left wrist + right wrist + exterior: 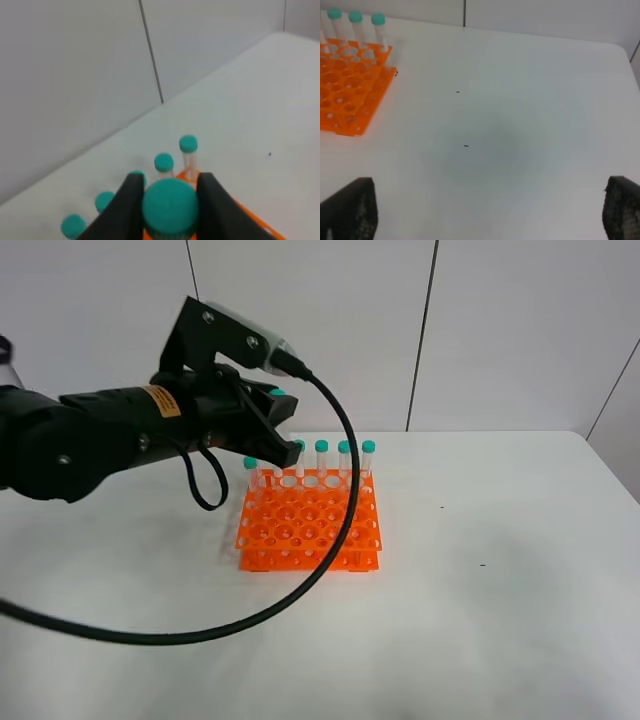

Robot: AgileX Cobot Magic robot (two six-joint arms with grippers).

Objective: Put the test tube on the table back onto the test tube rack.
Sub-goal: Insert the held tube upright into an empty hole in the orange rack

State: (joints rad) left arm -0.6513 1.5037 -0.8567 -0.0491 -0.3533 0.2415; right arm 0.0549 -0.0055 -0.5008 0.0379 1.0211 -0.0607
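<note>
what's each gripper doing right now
left gripper: closed, holding the test tube by its cap
right gripper: open, holding nothing

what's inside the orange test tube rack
Teal-capped test tubes stand along the test tube rack's far row; nearer holes look empty. The left gripper covers part of that row.

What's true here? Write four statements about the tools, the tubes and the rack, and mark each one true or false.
1. The left tool is shut on a teal-capped test tube. True.
2. The right tool grips a tube. False: it is open with nothing in it, over the bare table.
3. The test tube rack is blue. False: it is orange.
4. Other tubes stand along the rack's far edge. True.
</note>
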